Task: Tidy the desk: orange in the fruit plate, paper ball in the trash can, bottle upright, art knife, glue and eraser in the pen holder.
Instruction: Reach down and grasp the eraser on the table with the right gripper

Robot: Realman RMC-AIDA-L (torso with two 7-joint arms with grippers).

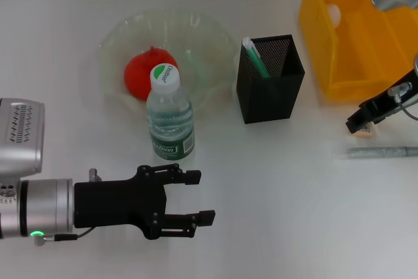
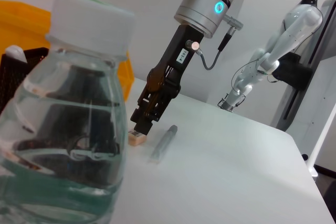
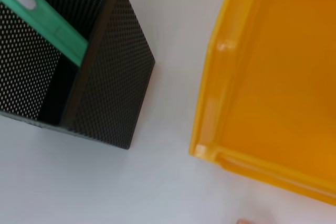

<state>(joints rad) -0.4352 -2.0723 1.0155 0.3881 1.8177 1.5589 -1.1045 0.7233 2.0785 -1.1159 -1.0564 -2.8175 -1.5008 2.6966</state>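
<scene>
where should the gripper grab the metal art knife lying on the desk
Probably at mid-length, coming straight down from above. The art knife lies flat on the desk as a thin rod running left to right in the head view, so fingers should close across its narrow width. The eraser sits just behind it under the right gripper, so staying toward the middle or far end avoids nudging it.

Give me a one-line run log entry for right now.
orange: in fruit plate | bottle: upright | glue: in pen holder | right gripper: at eraser | art knife: on desk | left gripper: open
</scene>
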